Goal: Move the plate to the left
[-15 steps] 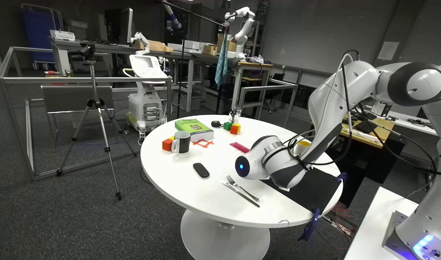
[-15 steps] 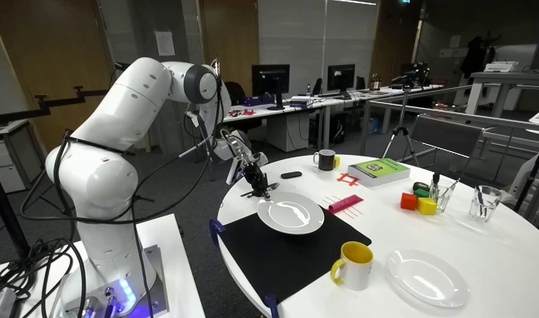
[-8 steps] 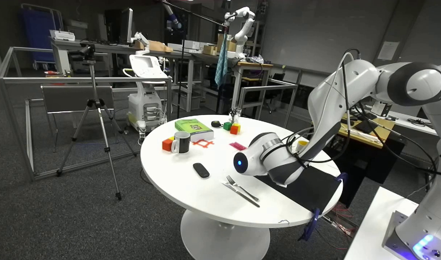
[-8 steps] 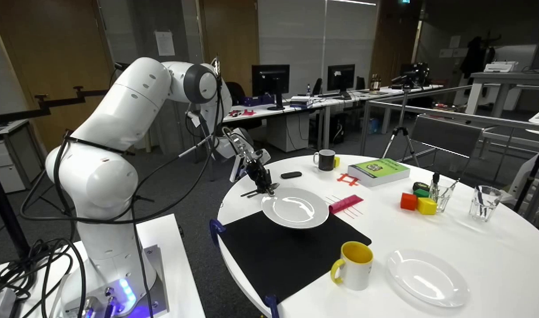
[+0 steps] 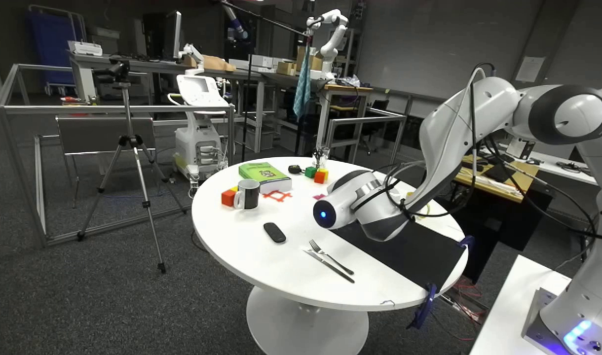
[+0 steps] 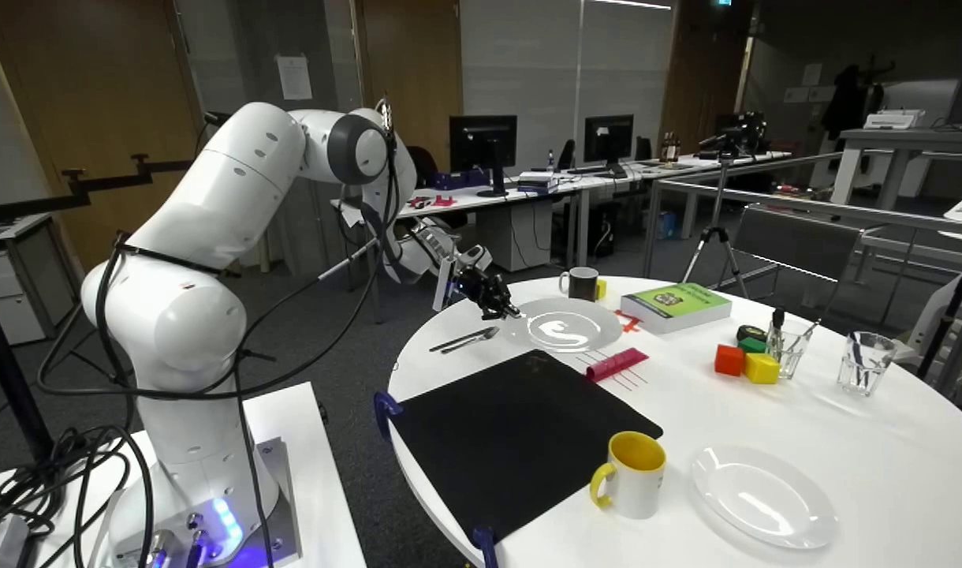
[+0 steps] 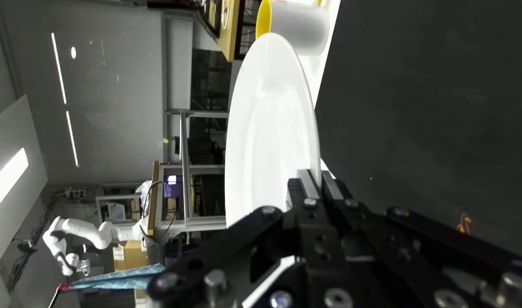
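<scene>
The round white plate (image 6: 564, 335) is held by its rim in an exterior view. It hangs over the white tabletop, beyond the far corner of the black mat (image 6: 512, 442), and seems raised. My gripper (image 6: 516, 312) is at the plate's near-left rim. In the wrist view my gripper (image 7: 317, 179) is shut, with the rim of the plate (image 7: 265, 128) between its fingers (image 7: 306, 182). The plate stands out from the fingertips. In an exterior view the robot's wrist (image 5: 350, 202) hides the gripper and most or all of the plate.
A second white plate (image 6: 765, 495) and a white-and-yellow mug (image 6: 635, 481) stand at the near right. A black mug (image 6: 582, 282), green book (image 6: 674, 306), red frame (image 6: 628, 322) and pink roll (image 6: 617, 364) are close to the held plate. Cutlery (image 6: 467, 339) lies beside it.
In the exterior views the gripper and the held plate have moved from above the mat toward the black mug. The mat's far corner is uncovered now. The gripper has stayed on the rim.
</scene>
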`<state>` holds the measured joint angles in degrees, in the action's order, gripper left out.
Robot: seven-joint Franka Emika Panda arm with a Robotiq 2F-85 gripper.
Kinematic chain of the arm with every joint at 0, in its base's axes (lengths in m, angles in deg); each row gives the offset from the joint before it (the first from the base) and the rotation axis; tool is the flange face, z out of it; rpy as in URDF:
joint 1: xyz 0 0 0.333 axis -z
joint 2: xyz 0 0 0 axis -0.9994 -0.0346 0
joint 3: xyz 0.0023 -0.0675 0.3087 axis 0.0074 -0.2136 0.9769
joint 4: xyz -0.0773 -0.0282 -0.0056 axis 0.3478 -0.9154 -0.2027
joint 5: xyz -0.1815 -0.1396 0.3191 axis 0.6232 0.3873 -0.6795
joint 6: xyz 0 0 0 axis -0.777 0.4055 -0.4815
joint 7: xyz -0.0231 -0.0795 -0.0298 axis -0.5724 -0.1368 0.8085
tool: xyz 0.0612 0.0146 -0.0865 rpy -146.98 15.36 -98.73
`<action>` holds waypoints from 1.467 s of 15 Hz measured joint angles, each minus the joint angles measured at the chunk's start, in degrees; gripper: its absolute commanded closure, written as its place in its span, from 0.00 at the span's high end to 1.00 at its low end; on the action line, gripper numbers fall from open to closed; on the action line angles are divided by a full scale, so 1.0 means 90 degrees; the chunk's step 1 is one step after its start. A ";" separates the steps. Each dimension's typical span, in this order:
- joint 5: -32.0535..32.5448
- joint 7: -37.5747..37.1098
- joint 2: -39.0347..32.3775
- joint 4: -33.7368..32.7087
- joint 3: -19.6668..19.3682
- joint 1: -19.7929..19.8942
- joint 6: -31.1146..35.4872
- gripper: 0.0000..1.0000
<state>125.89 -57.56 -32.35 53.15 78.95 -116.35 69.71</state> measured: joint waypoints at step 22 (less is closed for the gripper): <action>0.3182 0.1413 -0.0077 0.0121 0.0111 0.0572 0.3218 0.01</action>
<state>154.54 -44.85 -33.04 54.24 79.95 -111.20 98.67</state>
